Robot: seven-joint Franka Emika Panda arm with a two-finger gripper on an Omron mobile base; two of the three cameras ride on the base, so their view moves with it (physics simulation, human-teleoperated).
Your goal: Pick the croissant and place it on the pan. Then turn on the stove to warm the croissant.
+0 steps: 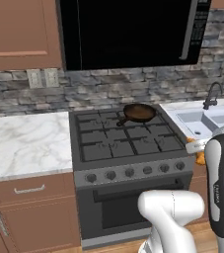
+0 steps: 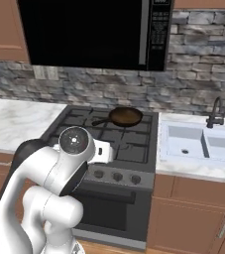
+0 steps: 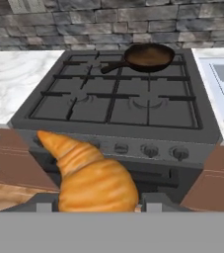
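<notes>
pincer [image 3: 91, 207] clamped on the croissant [image 3: 91, 175], held in front of the stove [image 3: 113, 99] knobs in hand view | left base view: pan [image 1: 139, 112] sits on back right burner; orange bit of croissant by the arm | right base view: pan [image 2: 125, 117] on stove [image 2: 109, 134], sink [image 2: 200, 141] right beside it

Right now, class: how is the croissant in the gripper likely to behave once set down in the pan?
The croissant looks curved and tapered, so it may rock or tip. The pan looks shallow and small; it could overhang the rim.
</notes>
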